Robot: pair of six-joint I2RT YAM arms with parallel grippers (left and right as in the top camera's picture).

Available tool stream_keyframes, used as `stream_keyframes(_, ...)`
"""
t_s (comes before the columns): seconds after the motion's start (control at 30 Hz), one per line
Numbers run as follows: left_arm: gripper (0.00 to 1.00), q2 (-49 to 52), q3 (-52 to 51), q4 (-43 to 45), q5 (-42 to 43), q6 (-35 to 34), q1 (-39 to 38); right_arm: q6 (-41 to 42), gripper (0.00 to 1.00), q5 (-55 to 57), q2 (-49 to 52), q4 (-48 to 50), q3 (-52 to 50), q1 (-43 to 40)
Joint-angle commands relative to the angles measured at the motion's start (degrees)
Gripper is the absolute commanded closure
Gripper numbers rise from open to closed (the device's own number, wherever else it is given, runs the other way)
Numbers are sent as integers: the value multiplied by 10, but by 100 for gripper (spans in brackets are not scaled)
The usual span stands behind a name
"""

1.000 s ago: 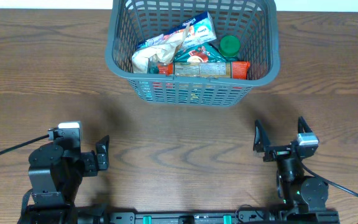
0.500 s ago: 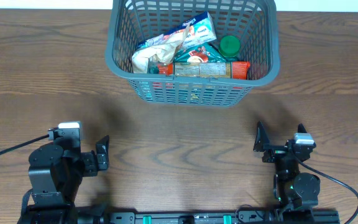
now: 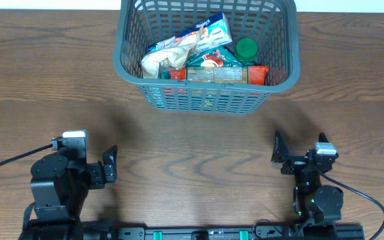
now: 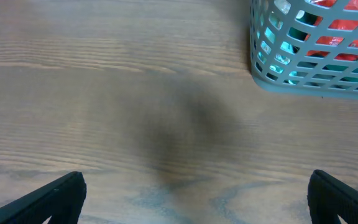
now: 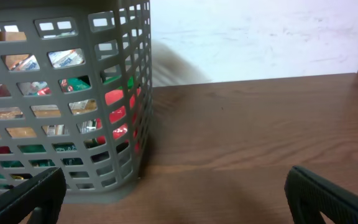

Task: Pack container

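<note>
The container (image 3: pixel 205 87) is a dark grey lattice basket at the table's far centre. It holds several snack packets, among them an orange-red packet (image 3: pixel 226 74) and a white and blue bag (image 3: pixel 209 32), plus a green-lidded item (image 3: pixel 246 48). My left gripper (image 3: pixel 110 165) is open and empty near the front left. My right gripper (image 3: pixel 300 144) is open and empty near the front right. The left wrist view shows open jaws (image 4: pixel 197 199) over bare wood, with the basket's corner (image 4: pixel 263 70) far ahead. The right wrist view shows open jaws (image 5: pixel 176 196) and the basket's wall (image 5: pixel 140 124) ahead on the left.
The wooden table (image 3: pixel 192 140) stretches between the basket and both arms. A pale wall (image 5: pixel 260 37) lies beyond the table's far edge. Black cables run from both grippers at the front.
My right arm lowered slightly towards the table and then held still. The left arm and the basket's contents have not moved.
</note>
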Motion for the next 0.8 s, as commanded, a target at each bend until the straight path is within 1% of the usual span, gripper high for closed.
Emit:
stream_keyframes(0.0, 1, 0, 0, -1, 8, 8, 1, 5, 1, -2, -4, -3, -1, 2)
stream_keyframes(0.43, 1, -9, 0, -2, 8, 8, 0, 5, 1, -2, -4, -3, -1, 2)
stream_keyframes(0.53, 1, -54, 0, -9, -20, 25, -9, 5, 1, -2, -4, -3, -1, 2)
stream_keyframes(0.63, 1, -123, -4, -25, -3, 25, -28, 5, 1, -2, -4, -3, -1, 2)
stream_keyframes(0.7, 2, -172, -19, 2, 7, 30, -40, 5, 1, -2, -4, -3, -1, 2)
stream_keyframes(0.77, 1, -219, -52, 57, 8, 54, -50, 5, 1, -2, -4, -3, -1, 2)
